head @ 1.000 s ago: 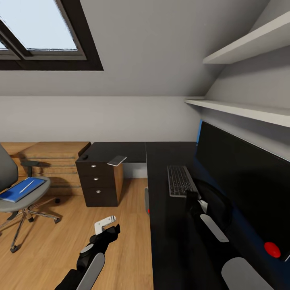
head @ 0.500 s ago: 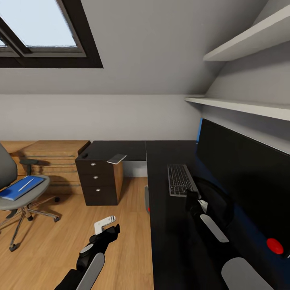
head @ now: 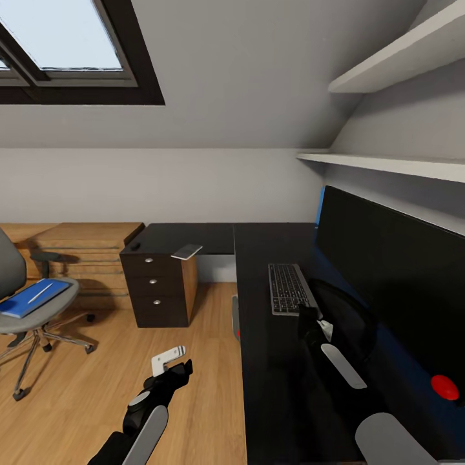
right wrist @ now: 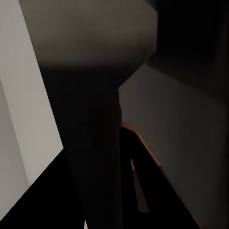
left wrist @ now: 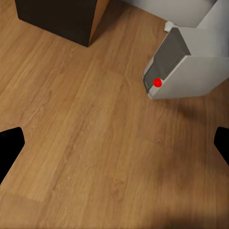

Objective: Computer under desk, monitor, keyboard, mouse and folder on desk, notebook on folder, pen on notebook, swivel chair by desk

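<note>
The black-topped desk [head: 271,387] runs along the right, with the wide black monitor [head: 387,278] on it and the keyboard [head: 289,289] in front of the screen. A small dark mouse [head: 135,246] and the grey-white notebook [head: 186,251] lie on the desk's far left wing. On the swivel chair [head: 13,323] at the left, the blue folder [head: 27,298] carries the pen [head: 40,293]. The grey computer [left wrist: 191,67] stands on the floor by the desk's edge [head: 236,320]. My left gripper [left wrist: 114,148] hangs open over bare floor. My right gripper [head: 309,318] is over the desk at the keyboard's near end; its jaws are lost in darkness.
A black three-drawer unit [head: 158,290] stands under the desk's left wing. Low light-wood shelving [head: 84,248] lines the far wall behind the chair. White wall shelves [head: 387,165] hang above the monitor. Wood floor [head: 77,400] stretches between the chair and the desk.
The whole picture has shifted slightly, so the camera has moved. Both arms hold the same place in the view. Nothing was taken hold of or let go.
</note>
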